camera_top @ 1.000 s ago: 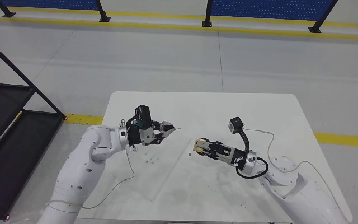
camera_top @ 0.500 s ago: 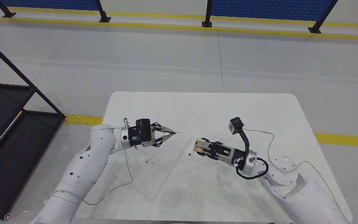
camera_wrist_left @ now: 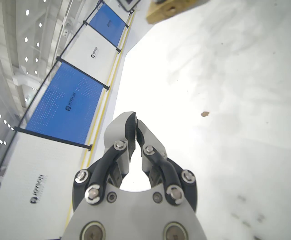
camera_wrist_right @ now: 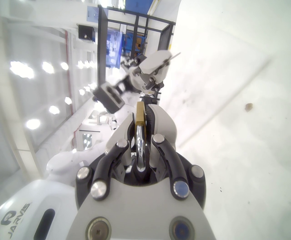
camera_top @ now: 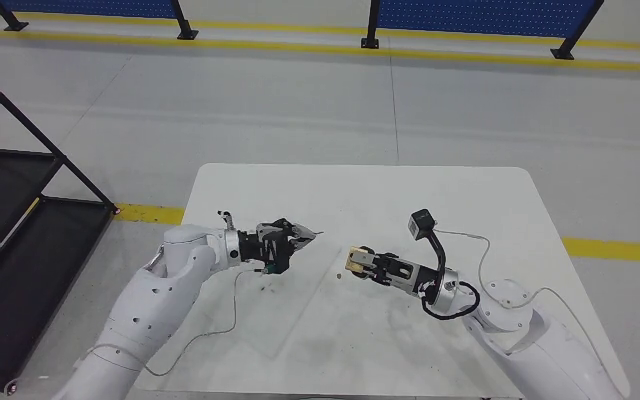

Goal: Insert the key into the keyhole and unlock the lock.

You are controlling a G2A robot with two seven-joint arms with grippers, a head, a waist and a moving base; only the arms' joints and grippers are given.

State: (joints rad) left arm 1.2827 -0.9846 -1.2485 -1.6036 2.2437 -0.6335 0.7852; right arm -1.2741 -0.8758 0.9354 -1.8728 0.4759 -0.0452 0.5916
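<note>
My left gripper (camera_top: pixel 299 237) is shut on a thin metal key (camera_top: pixel 317 234) whose tip points toward the other arm. In the left wrist view the fingers (camera_wrist_left: pixel 130 127) press together, and the brass padlock (camera_wrist_left: pixel 172 9) shows farther off. My right gripper (camera_top: pixel 362 264) is shut on that padlock (camera_top: pixel 354 264), over the middle of the white table (camera_top: pixel 450 200). In the right wrist view the padlock (camera_wrist_right: pixel 140 113) stands edge-on between the pads, its chrome shackle (camera_wrist_right: pixel 140 150) toward the wrist. Beyond it the key (camera_wrist_right: pixel 174 56) sticks out of the left gripper (camera_wrist_right: pixel 167 60). Key and lock are a short gap apart.
A small brown crumb (camera_wrist_left: pixel 205 114) lies on the table between the arms. A black metal rack (camera_top: pixel 40 230) stands off the table's left side. Blue barriers (camera_top: pixel 480 12) line the far floor.
The left wrist has rolled, so its camera block went from on top to the near side. The gripper with the key edged slightly toward the padlock. The right arm stayed still.
</note>
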